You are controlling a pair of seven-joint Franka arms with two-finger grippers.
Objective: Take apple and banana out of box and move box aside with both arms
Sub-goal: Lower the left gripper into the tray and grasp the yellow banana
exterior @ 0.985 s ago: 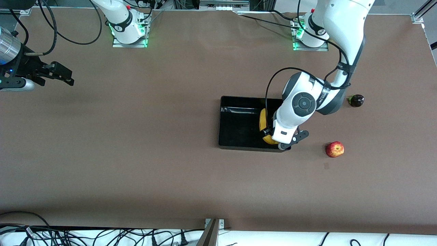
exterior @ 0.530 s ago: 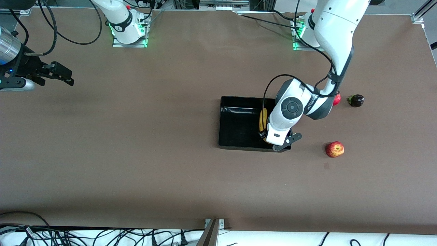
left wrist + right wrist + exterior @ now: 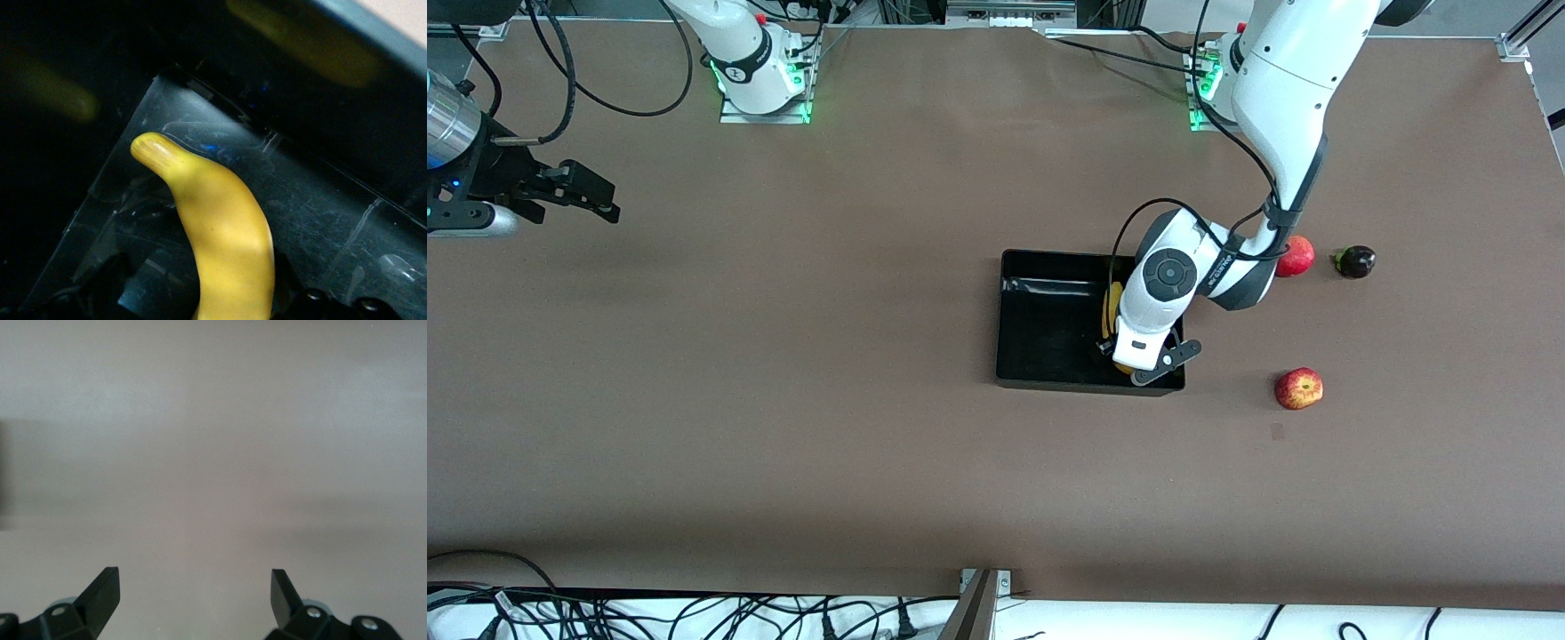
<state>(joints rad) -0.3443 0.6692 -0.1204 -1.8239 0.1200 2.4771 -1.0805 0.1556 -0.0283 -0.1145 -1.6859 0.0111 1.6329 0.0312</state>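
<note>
High front camera faced the robots across the table (image 3: pixel 783 400); left wrist camera looked closely into the box (image 3: pixel 320 220), which both views shared.

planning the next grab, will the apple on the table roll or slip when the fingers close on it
The apple looks round and sits loose on the flat table, so a nudge would probably roll it. Its skin looks smooth, so it may slip unless gripped across its widest part. It seems firm, and likely won't deform under a grip.
</note>
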